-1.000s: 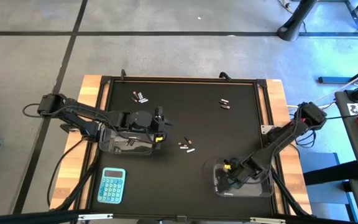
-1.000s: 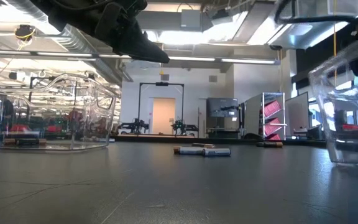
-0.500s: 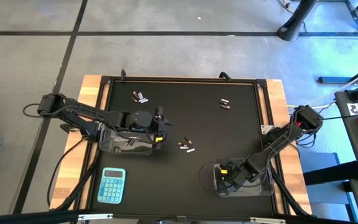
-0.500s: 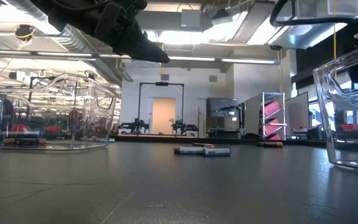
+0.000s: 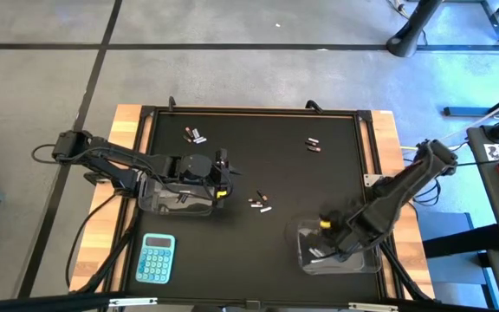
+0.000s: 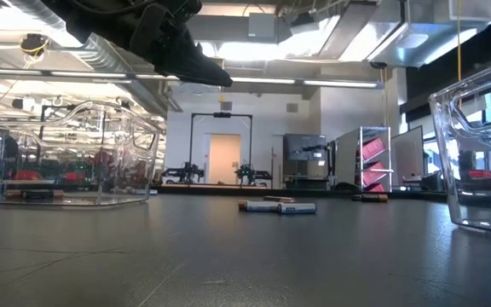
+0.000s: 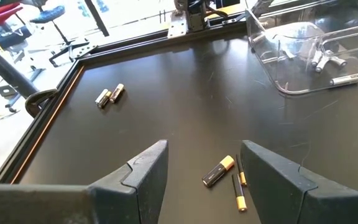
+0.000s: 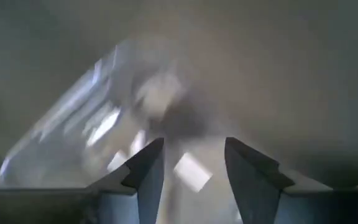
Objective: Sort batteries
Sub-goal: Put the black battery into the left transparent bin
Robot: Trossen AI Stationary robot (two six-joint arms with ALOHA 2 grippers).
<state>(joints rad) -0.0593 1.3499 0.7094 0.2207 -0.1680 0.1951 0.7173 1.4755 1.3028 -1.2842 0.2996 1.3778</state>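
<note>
Small batteries lie on the black mat in three loose groups: at the far left, at the far right and in the middle. The left wrist view shows the middle ones just ahead of my left gripper. That gripper is open and hovers above the mat beside the left clear tub. My right gripper hangs open, pointing down over the right clear tub, which holds a few batteries. The right wrist view is blurred, with nothing visible between the fingers.
A blue calculator lies on the black mat at the near left. The mat has a raised black frame. Open mat lies between the two tubs and toward the far edge.
My right gripper has risen from low inside the right tub to well above it, tipping steeper downward as it went. The left arm has kept still.
</note>
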